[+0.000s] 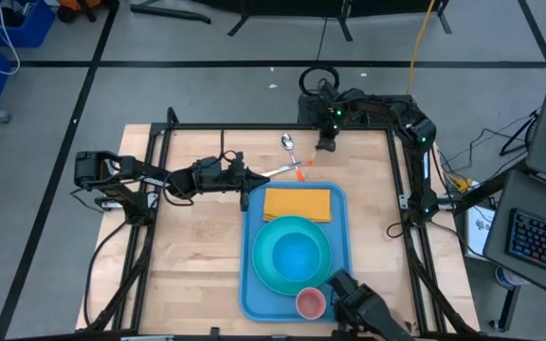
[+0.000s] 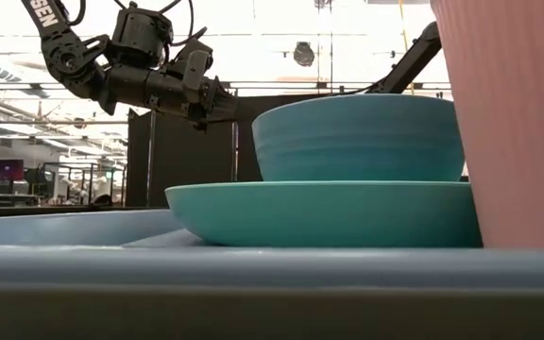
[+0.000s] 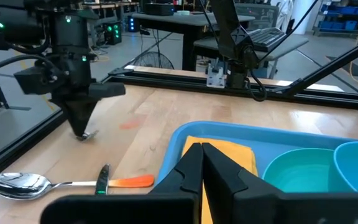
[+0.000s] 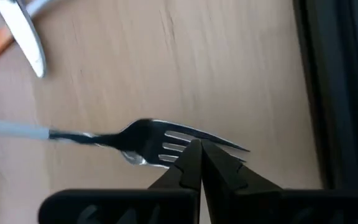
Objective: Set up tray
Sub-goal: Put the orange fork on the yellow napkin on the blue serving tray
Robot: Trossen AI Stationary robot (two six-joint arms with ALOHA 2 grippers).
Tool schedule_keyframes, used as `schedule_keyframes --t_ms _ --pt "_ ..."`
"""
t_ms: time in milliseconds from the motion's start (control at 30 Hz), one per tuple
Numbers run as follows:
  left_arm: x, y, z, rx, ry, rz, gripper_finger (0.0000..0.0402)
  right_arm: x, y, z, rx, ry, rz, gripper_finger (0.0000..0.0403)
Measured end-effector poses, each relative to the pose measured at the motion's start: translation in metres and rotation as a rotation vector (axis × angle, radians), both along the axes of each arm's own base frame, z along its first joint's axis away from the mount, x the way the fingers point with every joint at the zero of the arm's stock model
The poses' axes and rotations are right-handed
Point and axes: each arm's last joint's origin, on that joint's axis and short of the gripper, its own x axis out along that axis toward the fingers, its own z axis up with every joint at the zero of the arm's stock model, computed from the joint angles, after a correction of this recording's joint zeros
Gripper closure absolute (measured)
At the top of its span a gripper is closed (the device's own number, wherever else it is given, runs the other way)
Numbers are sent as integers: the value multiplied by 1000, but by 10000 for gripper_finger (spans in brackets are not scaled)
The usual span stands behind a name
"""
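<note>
The light-blue tray lies on the wooden table. On it are a yellow napkin, a turquoise bowl standing in a turquoise plate, and a pink cup. A spoon with an orange handle lies on the wood beyond the middle of the tray's far edge. My left gripper hangs shut and level over the tray's far left corner, holding nothing. My right gripper points down near the table's far edge, shut, its tip at a silver fork on the wood. My right gripper comes from above, pointing steeply down, and its shut fingertips meet the fork's tines. Whether they pinch a tine or only press on the tines, I cannot tell. The fork's handle runs away across the wood.
The black frame rail runs close beside the fork at the table's far edge. Bare wood lies to the left of the tray. A pale utensil handle lies between my left gripper and the spoon's orange handle.
</note>
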Motion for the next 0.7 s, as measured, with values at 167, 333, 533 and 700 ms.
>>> schedule_keyframes --t_ms 167,333,533,700 --pt "0 0 0 0 1 0 388 -11 5 -5 71 91 -89 403" --pt "0 -2 0 -1 4 -6 395 -21 15 -19 138 153 -171 403" --pt "0 -2 0 0 4 -8 384 -31 26 -20 164 211 -270 403" --pt "0 -2 0 0 3 -9 398 -40 38 -25 210 262 -317 403"
